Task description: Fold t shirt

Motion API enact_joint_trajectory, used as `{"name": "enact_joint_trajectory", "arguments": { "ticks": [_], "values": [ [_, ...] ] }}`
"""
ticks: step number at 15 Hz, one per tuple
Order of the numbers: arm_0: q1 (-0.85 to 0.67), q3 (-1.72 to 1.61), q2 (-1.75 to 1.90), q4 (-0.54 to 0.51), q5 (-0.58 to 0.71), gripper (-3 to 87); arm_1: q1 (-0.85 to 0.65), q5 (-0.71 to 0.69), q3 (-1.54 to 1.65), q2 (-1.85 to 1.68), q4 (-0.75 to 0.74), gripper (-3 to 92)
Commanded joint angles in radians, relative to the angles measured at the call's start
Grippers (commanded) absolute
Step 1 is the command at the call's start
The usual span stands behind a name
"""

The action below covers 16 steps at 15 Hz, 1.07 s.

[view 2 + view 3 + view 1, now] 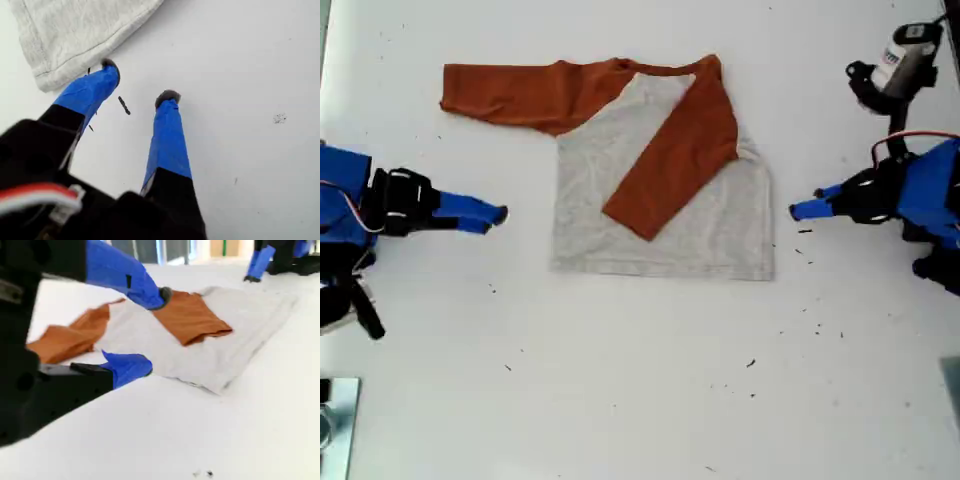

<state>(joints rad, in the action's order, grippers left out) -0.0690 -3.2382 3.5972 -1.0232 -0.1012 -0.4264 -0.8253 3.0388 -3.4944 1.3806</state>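
T shirt [600, 190] lies flat on the white desk [640, 400], just above the middle of the exterior view, collar toward 12 o'clock and hem toward 6. One rust-orange sleeve [670, 170] is already folded in. It crosses the grey body on a slant from the shoulder at 1 o'clock down to its cuff near the centre. The other sleeve [510, 95] is not yet folded. It stretches out flat from the collar toward 9 o'clock, so its long axis runs 3 to 9 across the exterior view.

My second end effector [495, 215] sits at 9 o'clock of the shirt, a little apart from its side edge, pointing at the shirt. It is partly open and holds nothing. The spread sleeve lies at about 12 o'clock from it, with the cuff nearer 11.

My first end effector [805, 208] sits at 3 o'clock of the shirt, near the hem corner on that side. It is also open and empty, its tips just beside the cloth but not on it.

By my judgement the coming move is to fold the spread sleeve in. My second end effector is much the nearer; the first has the whole shirt in between.
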Motion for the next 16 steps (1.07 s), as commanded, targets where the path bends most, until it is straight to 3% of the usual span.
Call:
{"name": "enact_joint_trajectory", "arguments": {
  "ticks": [1,2,4,7,10,12,14,15,16],
  "values": [
    [0.074,-0.009,0.006,-0.003,0.054,20.8,0.0,-0.006,0.052,-0.009,-0.008,18.1],
    [0.025,-0.009,0.006,-0.003,0.064,20.6,0.0,-0.006,0.052,-0.009,-0.008,18.1],
    [-0.017,-0.009,0.008,-0.002,0.138,-0.3,0.0,-0.006,0.052,-0.009,-0.008,18.1],
    [0.026,-0.008,0.008,0.021,0.152,-0.3,0.0,-0.006,0.052,-0.009,-0.008,18.1],
    [0.005,0.058,-0.057,0.041,-0.018,-0.3,0.002,-0.003,0.052,-0.009,-0.008,18.1],
    [-0.018,0.485,-0.548,-0.069,-0.098,-0.3,-0.017,0.037,0.052,-0.009,-0.008,17.8],
    [-0.121,1.035,-1.094,-0.443,-0.262,-0.2,-0.057,0.178,0.052,-0.009,-0.008,17.8],
    [-0.207,1.126,-1.169,-0.499,-0.224,-0.2,-0.058,0.181,0.052,-0.009,-0.008,17.8],
    [-0.291,1.115,-1.14,-0.476,-0.16,-0.2,-0.058,0.179,0.052,-0.009,-0.008,17.8]
  ]
}}
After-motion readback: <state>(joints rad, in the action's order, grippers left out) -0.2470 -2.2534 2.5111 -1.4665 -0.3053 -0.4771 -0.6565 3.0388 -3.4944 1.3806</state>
